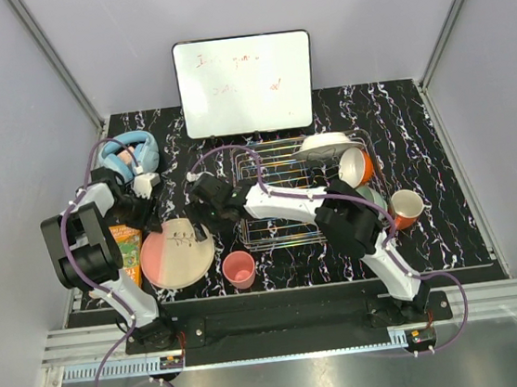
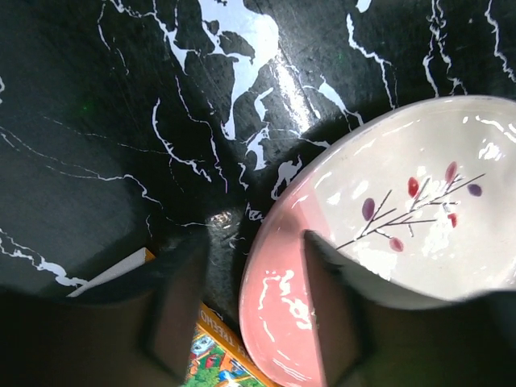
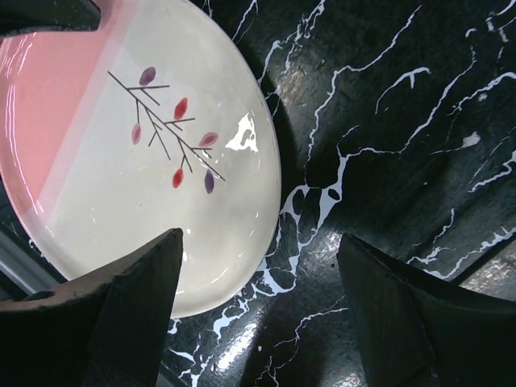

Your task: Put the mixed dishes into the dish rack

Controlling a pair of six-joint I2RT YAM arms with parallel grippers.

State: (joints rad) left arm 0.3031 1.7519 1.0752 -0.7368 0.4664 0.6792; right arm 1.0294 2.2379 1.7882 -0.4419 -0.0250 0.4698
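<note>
Marbled tabletop [image 2: 121, 121]: left tool [image 2: 254, 294] straddles pink plate [image 2: 403, 234] rim (partly cropped).

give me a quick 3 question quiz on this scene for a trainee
1. True or false: the small pink cup stands inside the silver wire dish rack.
2. Which dish has its rim between the left gripper fingers? A) white plate B) large pink plate with twig drawing C) mint-green bowl
3. Fill in: the orange mug stands on the black marbled table, on the robot's ___ side of the rack.

Key:
1. False; it stands on the table, outside the rack.
2. B
3. right
</note>
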